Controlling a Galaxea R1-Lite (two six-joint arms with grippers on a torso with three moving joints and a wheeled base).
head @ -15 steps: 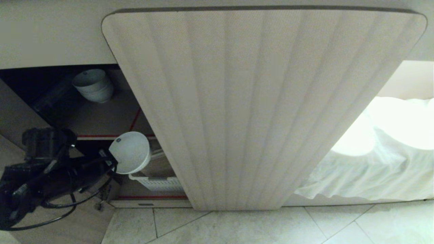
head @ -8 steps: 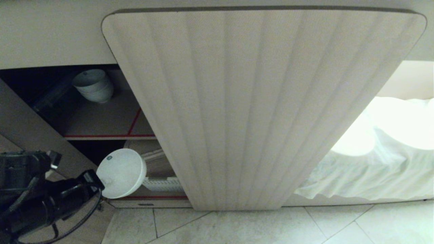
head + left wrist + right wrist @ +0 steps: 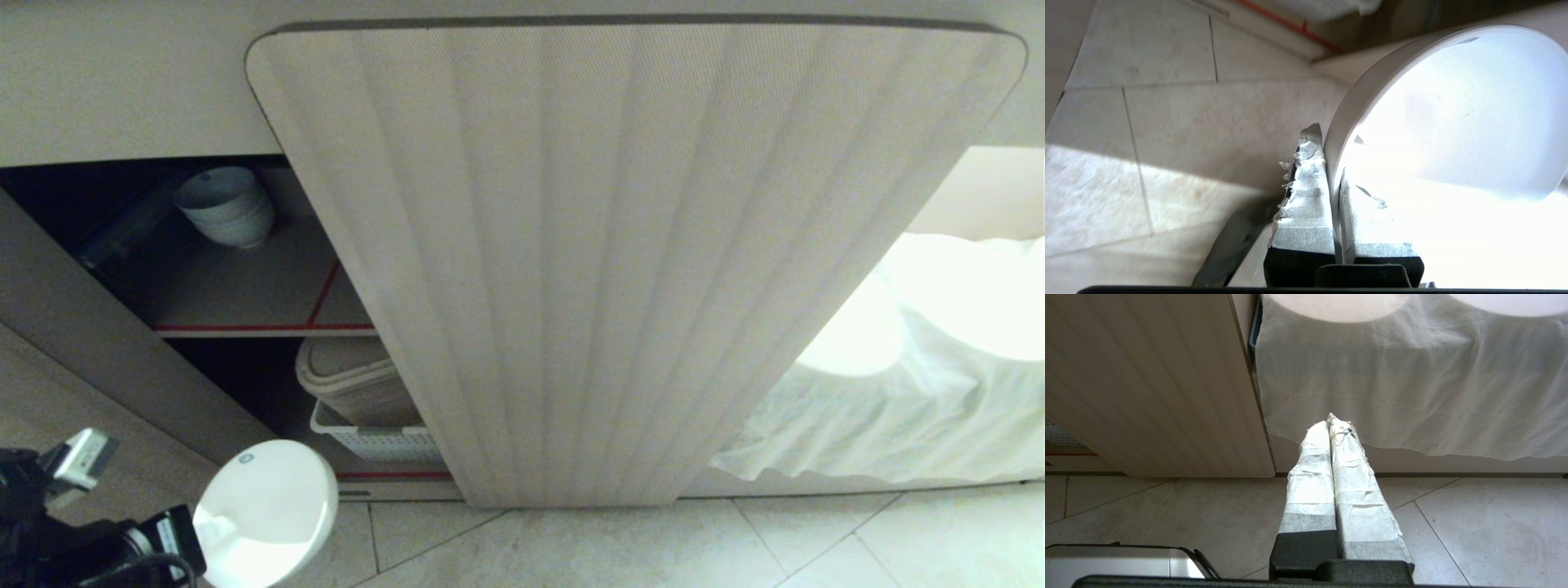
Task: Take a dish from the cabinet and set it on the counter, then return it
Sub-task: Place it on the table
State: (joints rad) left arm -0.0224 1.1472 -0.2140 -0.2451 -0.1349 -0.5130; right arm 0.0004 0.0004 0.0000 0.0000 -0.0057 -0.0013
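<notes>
Pale floor tiles lie below as my left gripper clamps the glossy white bowl's rim, counter out of sight above.

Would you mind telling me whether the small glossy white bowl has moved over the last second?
Yes. The small glossy white bowl, pinched by the left gripper, has come out from beside the red-taped cabinet shelf to over the floor tiles.

Kitchen: bowl-stocked cabinet, tiled floor
</notes>
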